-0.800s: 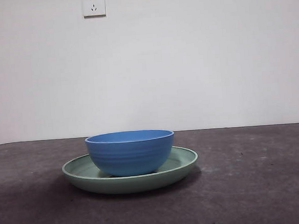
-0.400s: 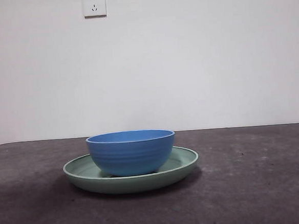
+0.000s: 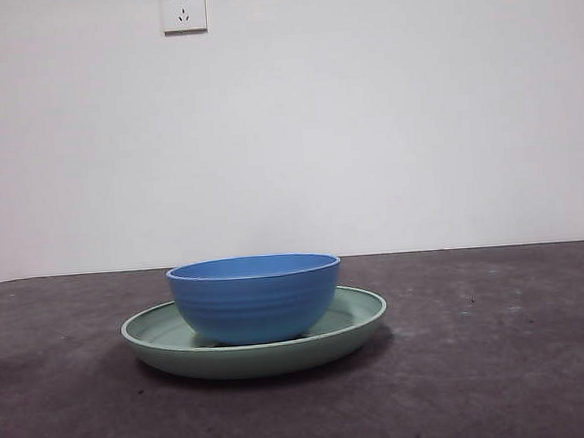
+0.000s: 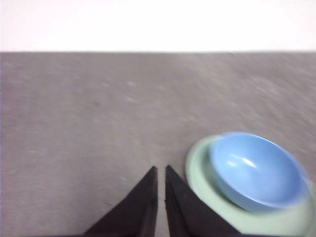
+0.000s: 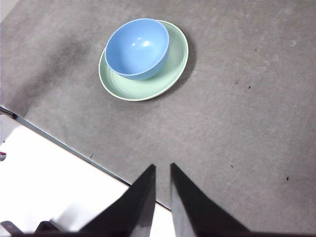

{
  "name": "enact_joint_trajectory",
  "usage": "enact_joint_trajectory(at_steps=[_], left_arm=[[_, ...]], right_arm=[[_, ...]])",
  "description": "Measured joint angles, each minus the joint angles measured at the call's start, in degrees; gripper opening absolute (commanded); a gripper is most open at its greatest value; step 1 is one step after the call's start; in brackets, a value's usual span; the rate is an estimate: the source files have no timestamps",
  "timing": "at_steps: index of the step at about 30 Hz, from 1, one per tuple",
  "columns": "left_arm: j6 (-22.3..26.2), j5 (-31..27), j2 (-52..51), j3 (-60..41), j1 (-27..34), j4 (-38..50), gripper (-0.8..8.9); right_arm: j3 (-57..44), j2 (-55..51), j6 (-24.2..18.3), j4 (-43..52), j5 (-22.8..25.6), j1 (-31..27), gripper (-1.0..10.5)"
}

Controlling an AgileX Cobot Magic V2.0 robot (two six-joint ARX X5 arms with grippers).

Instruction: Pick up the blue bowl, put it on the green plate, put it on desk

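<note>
Bowl (image 3: 254, 297) sits inside the plate (image 3: 354, 320), upright, touching the plate floor, offset off-centre: in the right wrist view it crowds the plate rim on one side and leaves a wide crescent of bare green on the other. From the front the bare green shows about equally left and right of the bowl. Plate lies flat on the table (image 3: 503, 365), roughly mid-table, nothing else near it. Wall socket (image 3: 183, 8) at 12 o'clock on the back wall, irrelevant.

Judgement: stacking step looks done, since the bowl rests on the plate with no claw in contact. The off-centre seat is probably just how it landed; stable enough, as the raised rim keeps it from sliding off.

Left claw (image 4: 161, 170): jaws nearly together, thin gap only, holding nothing. It hangs well above bare table just beside the plate rim, not touching it. That view is blurred, so the arm is likely moving; direction not readable.

Right claw (image 5: 162, 168): jaws close together with a narrow gap, empty, high up near the table edge and well apart from the stack. Looks parked.

Neither arm shows in the front view.

Remaining, if any: placing on the table. Any grab would need jaws spread first.
</note>
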Motion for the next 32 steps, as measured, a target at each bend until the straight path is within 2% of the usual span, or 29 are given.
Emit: enact_joint_trajectory(at_steps=[4, 10, 20, 25, 32], left_arm=[[0.0, 0.0, -4.0, -11.7, 3.2, 10.5, 0.28], [0.1, -1.1, -9.3, -21.1, 6.8, 13.7, 0.28], [0.3, -2.1, -13.6, -22.5, 11.9, 11.9, 0.28], [0.3, -5.2, -16.2, -22.5, 12.4, 10.4, 0.27], [1.1, -5.4, -16.4, -22.5, 12.4, 10.4, 0.27]], right_arm=[[0.0, 0.0, 0.0, 0.0, 0.0, 0.0, 0.4], [0.0, 0.0, 0.0, 0.0, 0.0, 0.0, 0.4], [0.0, 0.0, 0.0, 0.0, 0.0, 0.0, 0.4], [0.0, 0.0, 0.0, 0.0, 0.0, 0.0, 0.4], [0.0, 0.0, 0.0, 0.0, 0.0, 0.0, 0.4]])
